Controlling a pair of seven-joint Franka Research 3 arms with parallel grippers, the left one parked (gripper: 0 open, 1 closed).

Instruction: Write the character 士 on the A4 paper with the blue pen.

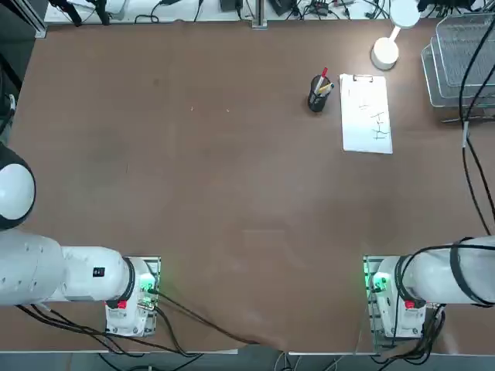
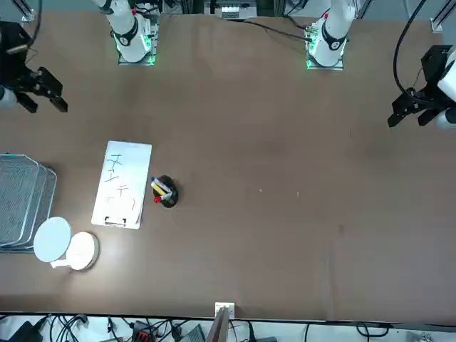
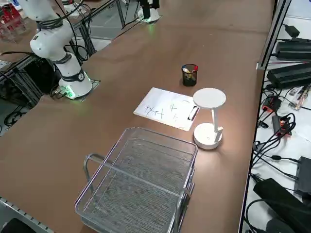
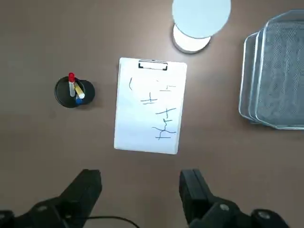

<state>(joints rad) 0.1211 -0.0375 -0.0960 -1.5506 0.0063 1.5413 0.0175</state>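
Observation:
The A4 paper (image 4: pixel 149 107) lies flat on the brown table, its clip (image 4: pixel 152 65) on the short edge nearest the lamp, and it carries several thin handwritten marks. It also shows in the top view as the sheet (image 1: pixel 366 114). Beside it stands a black pen holder (image 4: pixel 73 91) with a red-tipped pen, a yellow pen and the blue pen (image 4: pixel 78 100), of which only the end shows. My right gripper (image 4: pixel 141 178) hangs high above the table, on the robot's side of the paper, open and holding nothing. In the front view the gripper (image 2: pixel 43 100) is at the left edge.
A white desk lamp (image 4: pixel 194 28) stands just past the paper's clip edge. A wire mesh basket (image 4: pixel 275 80) sits to the paper's right near the table's edge. Cables run along the far edge of the table (image 1: pixel 232 193).

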